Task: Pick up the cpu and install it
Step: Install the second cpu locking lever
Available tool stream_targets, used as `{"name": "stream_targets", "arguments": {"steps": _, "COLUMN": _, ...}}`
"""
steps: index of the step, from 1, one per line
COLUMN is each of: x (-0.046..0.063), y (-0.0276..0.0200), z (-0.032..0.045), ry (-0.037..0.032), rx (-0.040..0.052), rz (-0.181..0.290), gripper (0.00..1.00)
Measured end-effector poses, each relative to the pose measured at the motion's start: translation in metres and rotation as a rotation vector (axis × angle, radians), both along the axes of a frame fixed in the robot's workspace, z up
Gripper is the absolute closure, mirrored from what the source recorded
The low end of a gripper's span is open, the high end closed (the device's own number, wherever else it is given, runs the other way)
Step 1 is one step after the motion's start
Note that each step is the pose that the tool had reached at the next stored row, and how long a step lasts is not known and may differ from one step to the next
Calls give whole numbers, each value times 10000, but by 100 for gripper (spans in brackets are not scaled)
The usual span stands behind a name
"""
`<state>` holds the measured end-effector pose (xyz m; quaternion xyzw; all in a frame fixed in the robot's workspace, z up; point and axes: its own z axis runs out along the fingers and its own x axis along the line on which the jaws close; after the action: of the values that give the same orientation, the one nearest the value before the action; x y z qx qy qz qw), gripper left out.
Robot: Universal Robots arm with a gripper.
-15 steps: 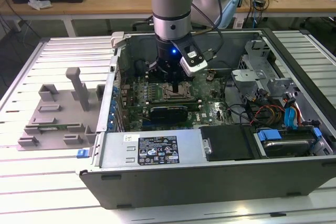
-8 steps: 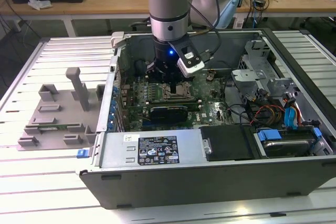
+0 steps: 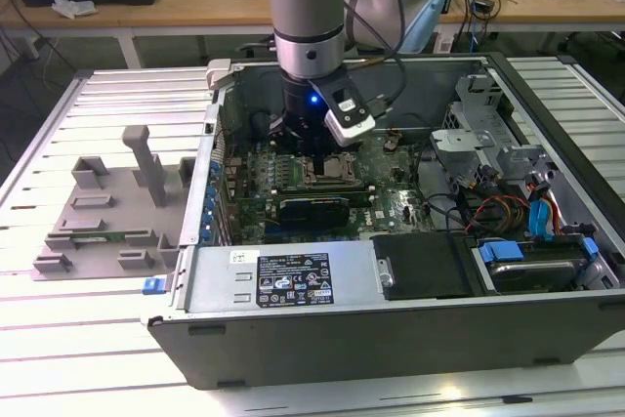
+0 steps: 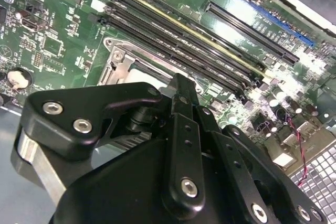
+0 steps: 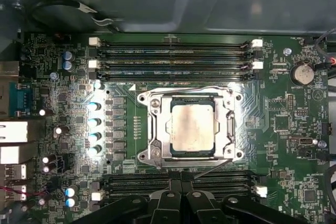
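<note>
Robot arm (image 3: 305,7) lowered vertically into open computer case (image 3: 391,339), which lies on its side on slatted tabletop (image 3: 59,339). Pincer (image 3: 314,148) positioned directly above motherboard (image 3: 391,207), just over CPU socket (image 3: 337,167) in the exterior view.

CPU (image 5: 192,128) seated flat inside metal socket frame (image 5: 152,129) in the first wrist view; silver-grey top exposed, with dull smeared patch across its centre. Socket placed between two banks of memory slots (image 5: 173,59); row of cylindrical capacitors (image 5: 93,129) alongside the frame. Coin cell battery (image 5: 302,73) near one board corner.

Pincer (image 5: 181,199) apart from the CPU, holding nothing visible. Black linkage and fingers (image 5: 170,203) gathered narrow and close together at the picture edge, tips over the memory slots next to the socket. In the second wrist view, pincer (image 4: 178,85) shown from behind its linkage, fingertips drawn together above the socket frame corner (image 4: 118,59); blue expansion slot (image 4: 262,11) farther off.

Grey plastic tray (image 3: 107,222) with raised blocks resting on the tabletop at the exterior view's left, right beside the case. Power supply with label (image 3: 293,280) along the near case wall; blue cable connectors (image 3: 508,251) at the exterior view's right.
</note>
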<state>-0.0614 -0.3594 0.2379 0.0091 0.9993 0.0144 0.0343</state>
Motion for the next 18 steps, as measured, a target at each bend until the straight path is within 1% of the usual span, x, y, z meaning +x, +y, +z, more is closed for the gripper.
{"name": "stream_targets", "arguments": {"steps": 2, "x": -10, "y": -1, "z": -3, "ry": 0, "rx": 0, "rz": 0, "gripper": 89}}
{"name": "stream_targets", "arguments": {"steps": 3, "x": -16, "y": -18, "z": -4, "ry": 1, "rx": 2, "rz": 1, "gripper": 89}}
{"name": "stream_targets", "arguments": {"steps": 4, "x": -17, "y": -25, "z": -7, "ry": 0, "rx": 6, "rz": 0, "gripper": 89}}
{"name": "stream_targets", "arguments": {"steps": 13, "x": -65, "y": -50, "z": -38, "ry": 0, "rx": 10, "rz": 1, "gripper": 89}}
{"name": "stream_targets", "arguments": {"steps": 17, "x": -100, "y": -57, "z": -86, "ry": 0, "rx": 9, "rz": -1, "gripper": 89}}
{"name": "stream_targets", "arguments": {"steps": 18, "x": -110, "y": -57, "z": -110, "ry": 0, "rx": 9, "rz": -1, "gripper": 89}}
